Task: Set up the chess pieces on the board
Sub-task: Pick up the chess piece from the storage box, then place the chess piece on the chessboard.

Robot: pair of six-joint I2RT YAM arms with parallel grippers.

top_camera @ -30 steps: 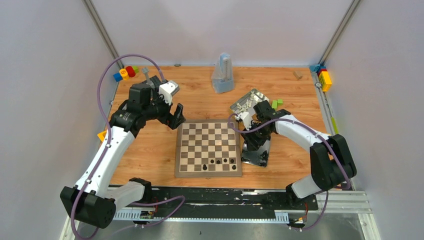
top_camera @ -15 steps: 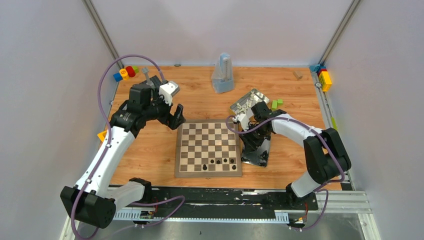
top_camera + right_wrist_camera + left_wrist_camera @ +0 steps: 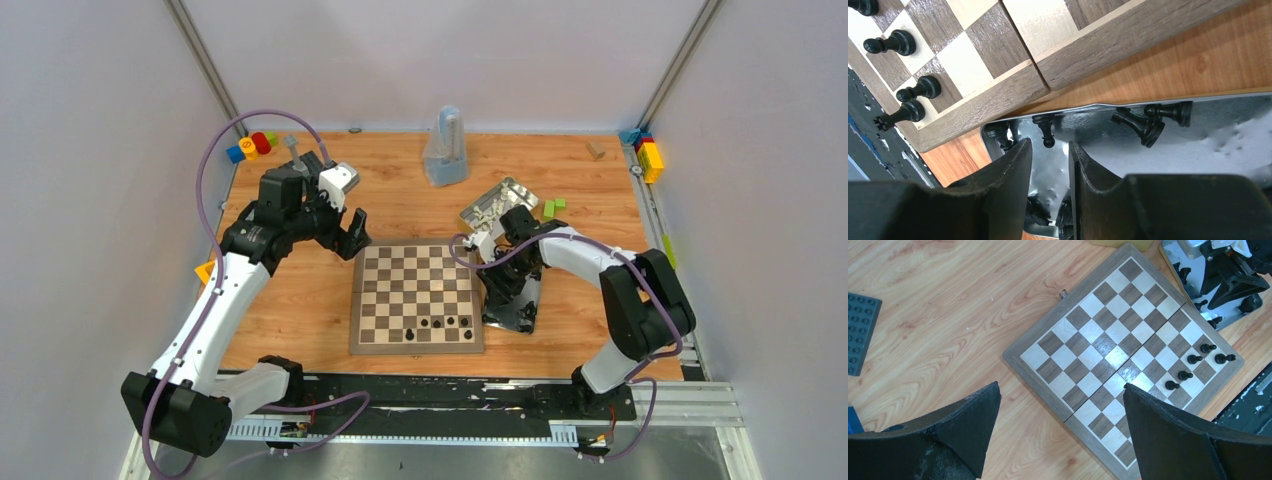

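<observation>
The right gripper [image 3: 1049,145] was held low over a metal tin [image 3: 1208,125], its fingers only a narrow gap apart and nothing seen clamped between them. Just past the fingertips, at 12 o'clock in the wrist view, one black pawn [image 3: 1046,131] was seen lying on the tin floor. Another dark piece [image 3: 999,134] lay at 10 o'clock by the tin's corner, and two more [image 3: 1139,126] lay together at 2 o'clock. Further dark shapes were half hidden under the fingers and could not be counted.

This tin was placed just beside the 3 o'clock edge of the board [image 3: 415,280], which lay flat at the middle of the table [image 3: 300,300] between the two arms. Six black pieces [image 3: 1194,359] were counted standing on the board near its 6 o'clock edge, toward the 5 o'clock corner. The other squares were bare.

A second tin [image 3: 520,187] was seen at 1 o'clock of the board, with white pieces [image 3: 487,210] heaped in it, too small to count. Two green blocks [image 3: 552,207] lay just at its 3 o'clock side.

The left gripper [image 3: 1060,385] was held raised off the board's 11 o'clock corner, fingers spread wide, nothing between them.
</observation>
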